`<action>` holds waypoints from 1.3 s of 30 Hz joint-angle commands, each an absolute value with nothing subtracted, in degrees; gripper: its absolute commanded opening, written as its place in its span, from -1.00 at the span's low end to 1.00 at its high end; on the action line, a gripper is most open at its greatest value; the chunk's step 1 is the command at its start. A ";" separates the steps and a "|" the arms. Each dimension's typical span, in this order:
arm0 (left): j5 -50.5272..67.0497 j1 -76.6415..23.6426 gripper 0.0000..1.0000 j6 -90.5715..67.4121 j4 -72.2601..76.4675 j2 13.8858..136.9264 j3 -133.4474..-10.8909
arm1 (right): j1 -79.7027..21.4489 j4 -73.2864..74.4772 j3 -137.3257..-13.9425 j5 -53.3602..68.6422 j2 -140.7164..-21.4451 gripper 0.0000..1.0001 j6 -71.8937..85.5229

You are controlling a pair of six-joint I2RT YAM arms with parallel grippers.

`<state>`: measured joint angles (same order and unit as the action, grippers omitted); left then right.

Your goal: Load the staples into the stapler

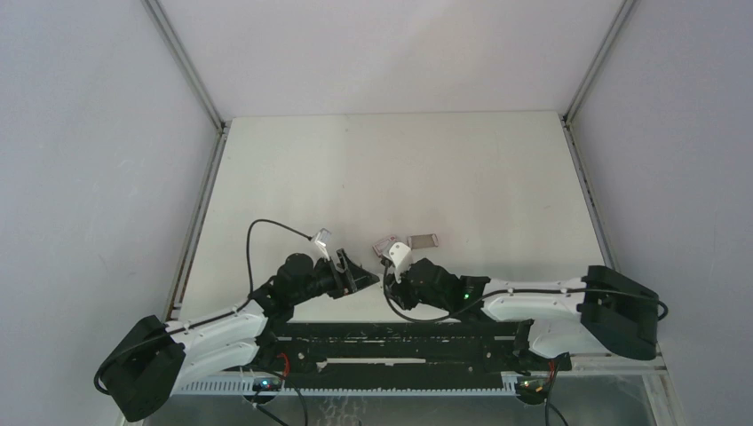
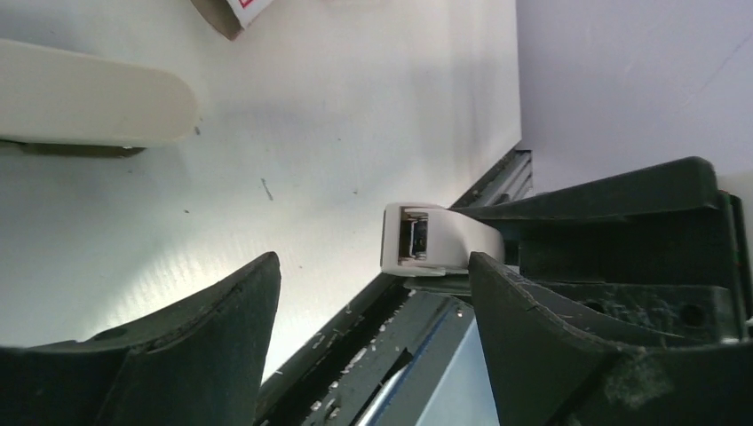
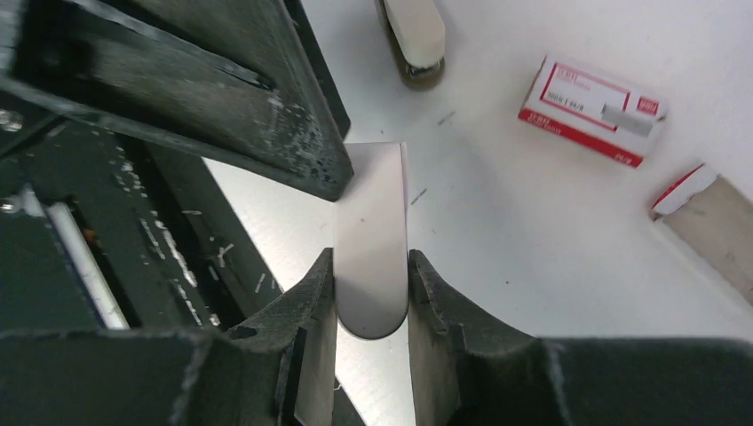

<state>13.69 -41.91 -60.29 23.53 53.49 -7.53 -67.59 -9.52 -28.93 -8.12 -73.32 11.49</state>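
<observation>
Right gripper (image 3: 371, 257) clamped my stapler (image 3: 371, 204) lengthwise along the near edge, slotted end facing the wide-open, empty left gripper (image 2: 373, 262).

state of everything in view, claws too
white plastic stapler: clamped in the right claw, slotted end toward the left claw
right claw: shut on the stapler
left claw: open, empty
red-and-white cardboard box: lying flat
thin grey strip: on the box top; staples or print, cannot tell
brown cardboard sleeve: lying apart from the box
beige rounded plastic piece: camera mount on an arm, not a loose thing
</observation>
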 commanded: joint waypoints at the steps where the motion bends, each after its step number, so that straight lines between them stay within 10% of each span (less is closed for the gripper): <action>1: 17.47 -41.48 0.61 -66.31 30.77 52.06 -6.00 | -68.18 -14.55 -27.63 -4.81 -67.63 -0.96 9.03; 26: 25.78 -41.57 0.17 -68.05 34.51 55.30 -8.34 | -68.82 -14.52 -27.43 -3.04 -63.38 -0.97 6.52; 32: 28.14 -41.57 -0.21 -70.41 40.51 58.00 -7.85 | -68.91 -14.65 -27.43 -2.95 -63.11 -0.95 6.86; 39: 28.70 -41.57 -0.76 -69.59 43.15 57.35 -7.39 | -68.63 -11.05 -27.44 -2.19 -59.07 0.02 9.80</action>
